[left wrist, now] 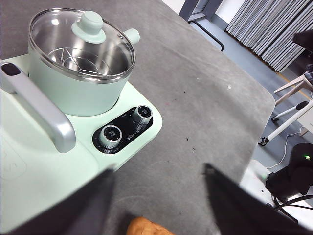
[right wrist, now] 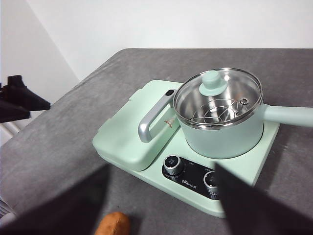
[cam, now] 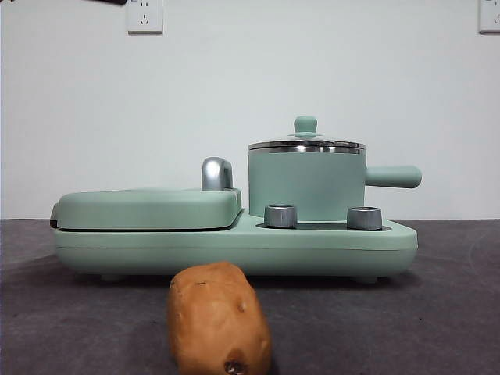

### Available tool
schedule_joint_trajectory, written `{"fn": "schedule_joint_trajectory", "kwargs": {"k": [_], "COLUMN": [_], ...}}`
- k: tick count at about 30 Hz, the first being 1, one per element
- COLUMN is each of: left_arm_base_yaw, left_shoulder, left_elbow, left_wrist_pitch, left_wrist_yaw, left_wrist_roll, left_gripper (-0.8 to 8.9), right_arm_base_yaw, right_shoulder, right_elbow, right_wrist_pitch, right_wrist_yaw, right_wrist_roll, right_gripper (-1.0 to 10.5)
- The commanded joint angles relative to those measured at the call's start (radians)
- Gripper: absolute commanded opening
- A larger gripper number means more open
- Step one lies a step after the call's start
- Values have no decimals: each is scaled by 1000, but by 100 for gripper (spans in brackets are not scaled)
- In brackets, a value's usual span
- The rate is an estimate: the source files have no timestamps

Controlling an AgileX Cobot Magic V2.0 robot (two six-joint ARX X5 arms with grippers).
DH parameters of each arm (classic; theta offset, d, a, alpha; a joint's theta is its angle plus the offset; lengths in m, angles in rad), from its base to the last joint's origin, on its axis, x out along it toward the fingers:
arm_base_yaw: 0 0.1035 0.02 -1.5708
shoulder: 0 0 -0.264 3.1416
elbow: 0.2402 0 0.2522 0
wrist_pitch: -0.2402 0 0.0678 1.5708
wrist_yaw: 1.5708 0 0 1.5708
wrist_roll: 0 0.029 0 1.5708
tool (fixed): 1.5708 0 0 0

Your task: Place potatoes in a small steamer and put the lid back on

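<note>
Both tools hover open above potato [cam: 219, 319].

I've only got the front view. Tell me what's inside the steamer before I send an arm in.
Observer: Through the glass lid, the small steamer holds only a wire rack; no potato in it.
Operator: Report the end effectors; I can't see them.
Observer: The left end effector and the right end effector are both open and hold nothing, above the table near the potato.
</note>
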Motion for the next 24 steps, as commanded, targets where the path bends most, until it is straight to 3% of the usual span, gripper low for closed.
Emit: {"fn": "schedule_joint_trajectory", "kwargs": {"k": [1, 8, 19, 24], "left_arm_base_yaw": [-4, -4, -10, -34], "left_shoulder": [6, 7, 11, 48], "left_elbow": [23, 23, 25, 53], "left_wrist_pitch": [-4, -10, -2, 45], "left_wrist_yaw": [5, 5, 0, -68], "left_wrist_roll": [13, -33, -68, -84], "left_gripper": [388, 511, 508, 508], "right_arm_base_yaw": [0, 0, 0, 0], "right_shoulder": [5, 5, 5, 5], "right_elbow": [16, 16, 16, 16], "right_wrist_pitch": [-2, -2, -2, -2], "right_wrist_yaw": [1, -1, -2, -2], "right_wrist_roll": [-10, -3, 30, 39], "right_gripper": [507, 510, 510, 510]}}
